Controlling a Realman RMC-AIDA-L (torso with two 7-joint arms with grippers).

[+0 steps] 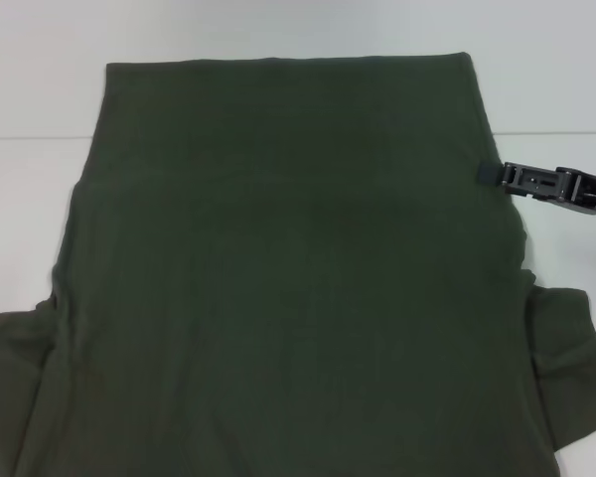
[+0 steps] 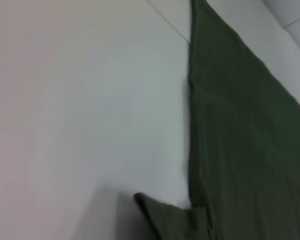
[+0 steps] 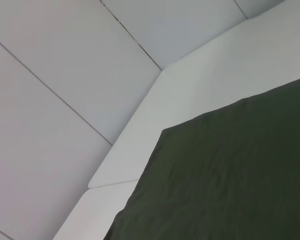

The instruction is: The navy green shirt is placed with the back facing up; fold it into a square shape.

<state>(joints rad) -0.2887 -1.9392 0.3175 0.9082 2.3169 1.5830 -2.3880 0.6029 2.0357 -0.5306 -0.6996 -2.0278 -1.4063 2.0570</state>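
Note:
The navy green shirt (image 1: 298, 278) lies flat on the white table (image 1: 30, 199), plain side up, and fills most of the head view. Its straight far edge is at the back, and its sleeves spread out at the near left (image 1: 10, 368) and near right (image 1: 576, 348). A faint crease crosses the cloth about a third of the way down from the far edge. My right gripper (image 1: 489, 173) lies low at the shirt's right edge, tip touching the cloth. The left wrist view shows the shirt's left edge (image 2: 240, 150), the right wrist view its far corner (image 3: 230, 175). My left gripper is out of view.
Bare white table (image 2: 90, 100) runs along the shirt's left side and beyond its far edge (image 3: 200, 85). A white panelled wall (image 3: 55, 60) rises behind the table. The shirt's near part runs past the bottom of the head view.

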